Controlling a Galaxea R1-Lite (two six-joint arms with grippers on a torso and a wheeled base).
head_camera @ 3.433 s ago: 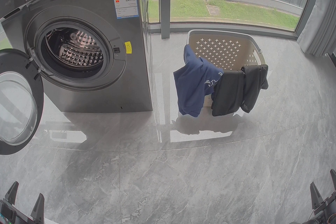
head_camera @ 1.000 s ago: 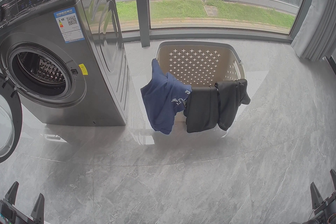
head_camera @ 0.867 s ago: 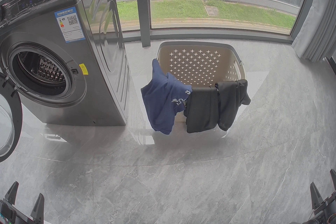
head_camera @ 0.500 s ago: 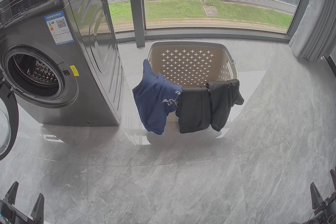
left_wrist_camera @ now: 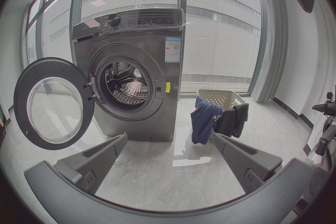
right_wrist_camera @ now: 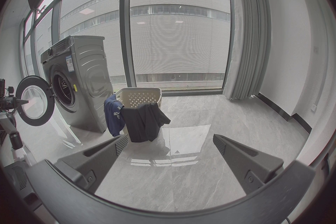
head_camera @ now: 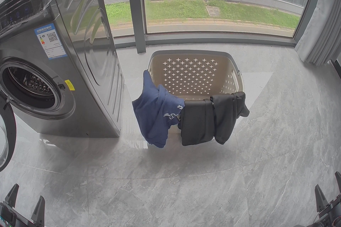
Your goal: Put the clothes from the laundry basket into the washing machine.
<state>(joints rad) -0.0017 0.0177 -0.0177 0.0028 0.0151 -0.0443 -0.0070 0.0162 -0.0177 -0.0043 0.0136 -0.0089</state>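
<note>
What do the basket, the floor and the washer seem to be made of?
Basket: likely moulded plastic, matte beige, star-shaped holes in its walls. Floor: polished stone or stone-look tile, grey veins, clear reflections. Washer: probably painted metal, glossy dark grey, with reflections on its side.

Open passage over bare floor (head_camera: 184, 188) up to the laundry basket (head_camera: 193, 73). Open from above, near rim draped with a blue shirt (head_camera: 154, 116) and black clothes (head_camera: 200, 121). Left, just beside, washing machine (head_camera: 88, 61): drum mouth (head_camera: 30, 87) unblocked, door (left_wrist_camera: 54, 104) swung out over the near-left floor.
</note>
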